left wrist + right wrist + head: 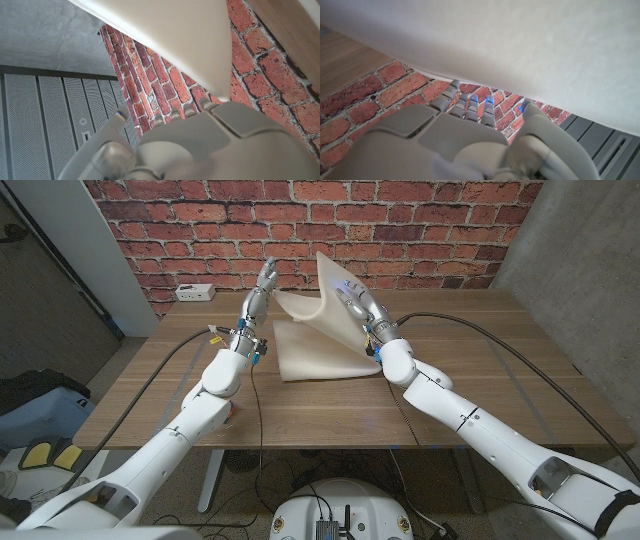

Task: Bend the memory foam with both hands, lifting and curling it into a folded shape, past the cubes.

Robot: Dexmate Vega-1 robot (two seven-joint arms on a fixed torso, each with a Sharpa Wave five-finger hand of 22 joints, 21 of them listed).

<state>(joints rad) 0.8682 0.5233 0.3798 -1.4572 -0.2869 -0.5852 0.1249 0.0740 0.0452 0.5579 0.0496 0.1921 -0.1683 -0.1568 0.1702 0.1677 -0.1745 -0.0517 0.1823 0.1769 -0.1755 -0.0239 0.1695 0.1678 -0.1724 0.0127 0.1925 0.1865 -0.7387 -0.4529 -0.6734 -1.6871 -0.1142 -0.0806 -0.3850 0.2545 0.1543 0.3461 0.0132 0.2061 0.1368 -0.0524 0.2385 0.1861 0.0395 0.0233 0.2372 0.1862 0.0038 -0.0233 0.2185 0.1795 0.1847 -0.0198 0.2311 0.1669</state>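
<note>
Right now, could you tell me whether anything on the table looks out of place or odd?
Only the memory foam: its far part is lifted and curled upward between the left robot hand and the right robot hand, near part flat on the table. I see no cubes.

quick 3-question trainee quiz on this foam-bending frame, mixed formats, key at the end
1. True or false: the memory foam lies fully flat on the table.
2. Multiple choice: what sits at the table's far left edge, near the brick wall? A) a small white box B) a red mug C) a roll of tape
3. Fill in: the far part of the foam is lifted and curled upward between the left hand and the ____ hand.

Key
1. False: the near part lies on the table, the far part is raised and curled.
2. A, the small white box.
3. right; the right hand presses on the raised foam's right side.
</note>
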